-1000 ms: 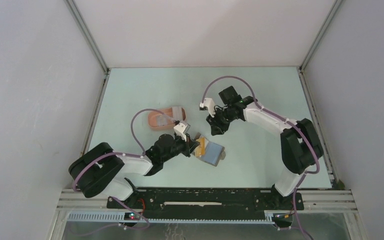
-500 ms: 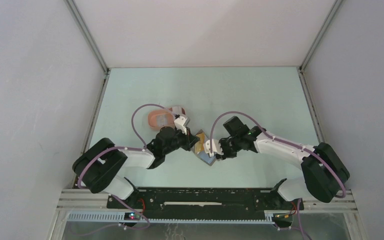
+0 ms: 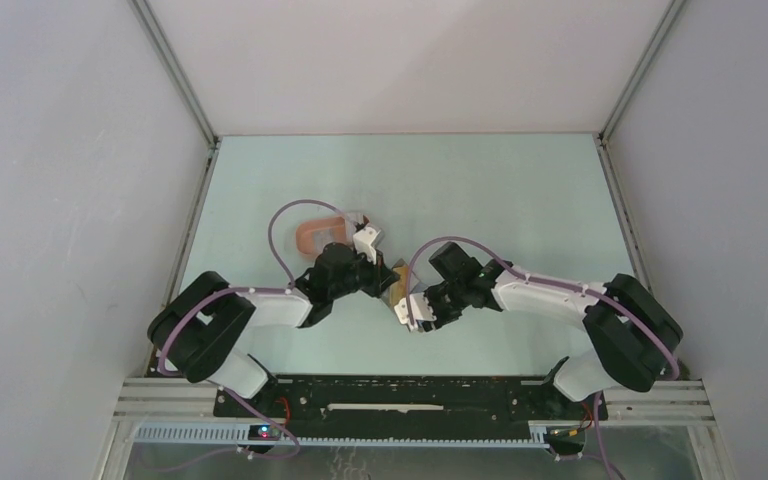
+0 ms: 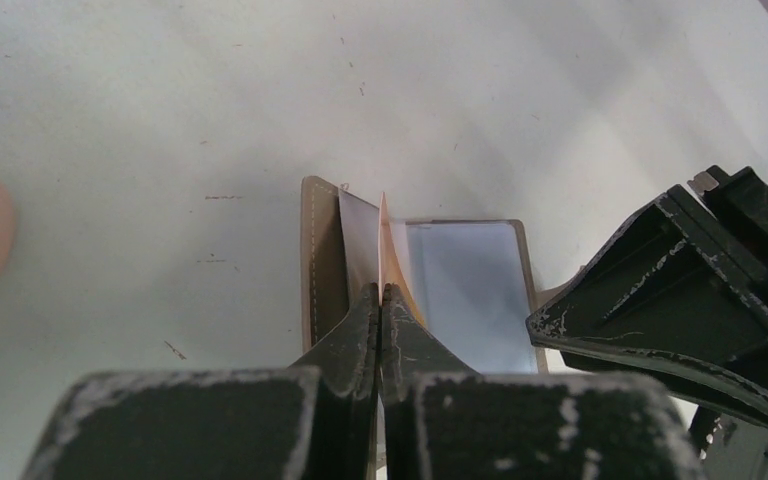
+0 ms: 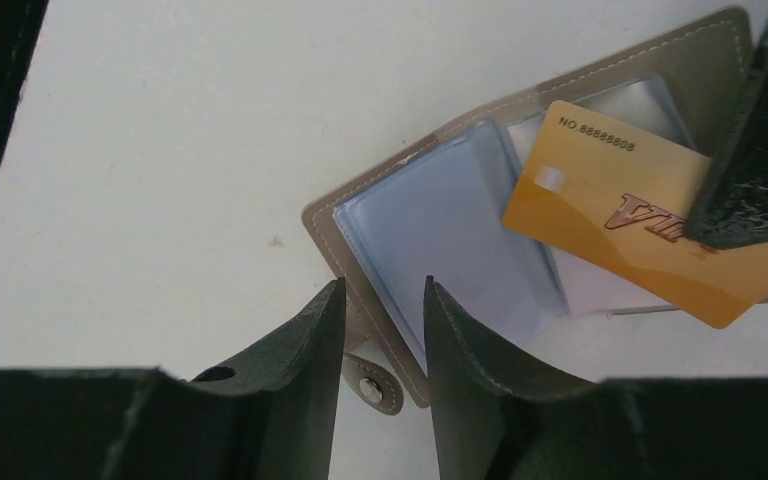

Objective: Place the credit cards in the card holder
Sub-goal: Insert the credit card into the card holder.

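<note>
In the right wrist view a yellow-orange credit card [image 5: 620, 215] marked VIP sticks halfway out of an open grey wallet [image 5: 440, 225] with clear sleeves. My left gripper [image 4: 381, 290] is shut on that card, which shows edge-on [image 4: 384, 235] above its tips. The left gripper's finger [image 5: 750, 150] crosses the card's right end. My right gripper [image 5: 382, 285] stands open, one finger on each side of the wallet's near edge beside the snap tab [image 5: 372, 388]. The salmon-pink tray lies just beyond the left gripper [image 3: 388, 280], apart from it.
Both arms meet over the wallet at the table's near middle, with the right gripper [image 3: 407, 310] close beside the left one. The right gripper's black fingers [image 4: 680, 290] fill the right of the left wrist view. Grey walls close the table in at left, right and back.
The right arm swung from the middle of the table down to the wallet and its jaws widened. The left gripper shifted a little farther away, still holding the card, and the wallet turned.
</note>
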Robot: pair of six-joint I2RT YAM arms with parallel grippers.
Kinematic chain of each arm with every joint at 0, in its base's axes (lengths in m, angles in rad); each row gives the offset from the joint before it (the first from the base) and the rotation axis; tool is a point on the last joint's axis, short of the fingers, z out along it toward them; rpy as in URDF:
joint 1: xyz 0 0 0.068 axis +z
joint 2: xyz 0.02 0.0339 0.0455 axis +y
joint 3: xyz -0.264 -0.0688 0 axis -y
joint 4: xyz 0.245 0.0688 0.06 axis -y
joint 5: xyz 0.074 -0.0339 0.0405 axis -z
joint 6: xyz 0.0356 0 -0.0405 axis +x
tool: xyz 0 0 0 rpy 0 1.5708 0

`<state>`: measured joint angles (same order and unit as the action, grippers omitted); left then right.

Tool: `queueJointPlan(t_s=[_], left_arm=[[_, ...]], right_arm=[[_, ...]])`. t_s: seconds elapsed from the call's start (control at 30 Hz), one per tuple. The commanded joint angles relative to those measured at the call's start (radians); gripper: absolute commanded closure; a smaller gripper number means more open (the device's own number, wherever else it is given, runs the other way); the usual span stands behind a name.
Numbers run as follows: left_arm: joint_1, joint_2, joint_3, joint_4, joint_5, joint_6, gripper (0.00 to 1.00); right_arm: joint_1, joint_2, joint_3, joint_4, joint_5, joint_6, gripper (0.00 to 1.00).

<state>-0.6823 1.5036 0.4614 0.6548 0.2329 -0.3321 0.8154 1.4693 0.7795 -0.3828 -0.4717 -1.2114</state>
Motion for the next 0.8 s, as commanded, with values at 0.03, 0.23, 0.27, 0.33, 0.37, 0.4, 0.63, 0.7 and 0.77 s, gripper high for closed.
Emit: queueJointPlan(t_s=[0.03, 0.23, 0.27, 0.33, 0.37, 0.4, 0.63, 0.7, 0.77], left_arm=[[0.024, -0.005, 0.052, -0.132, 0.029, 0.086, 1.0], [0.039, 0.009, 0.079, -0.187, 0.067, 0.097, 1.0], [0.042, 0.012, 0.082, -0.193, 0.077, 0.097, 1.0], [0.044, 0.022, 0.092, -0.208, 0.101, 0.097, 1.0], [0.044, 0.029, 0.098, -0.219, 0.114, 0.097, 1.0], [0.045, 0.04, 0.104, -0.224, 0.124, 0.094, 1.0], [0.044, 0.105, 0.129, -0.227, 0.181, 0.06, 1.0], [0.045, 0.115, 0.131, -0.229, 0.185, 0.056, 1.0], [0.046, 0.122, 0.133, -0.232, 0.191, 0.052, 1.0]], right_arm=[[0.017, 0.042, 0.01, 0.007, 0.052, -0.054, 0.57], [0.024, 0.079, 0.01, 0.002, 0.107, -0.076, 0.62], [0.023, 0.081, 0.01, 0.001, 0.112, -0.079, 0.63], [0.024, 0.082, 0.011, -0.003, 0.119, -0.083, 0.65], [0.024, 0.083, 0.01, -0.003, 0.121, -0.086, 0.65], [0.024, 0.084, 0.01, -0.003, 0.126, -0.087, 0.66], [0.024, 0.078, 0.01, -0.005, 0.136, -0.091, 0.66], [0.022, 0.076, 0.01, -0.007, 0.137, -0.092, 0.65], [0.021, 0.073, 0.01, -0.011, 0.135, -0.094, 0.64]])
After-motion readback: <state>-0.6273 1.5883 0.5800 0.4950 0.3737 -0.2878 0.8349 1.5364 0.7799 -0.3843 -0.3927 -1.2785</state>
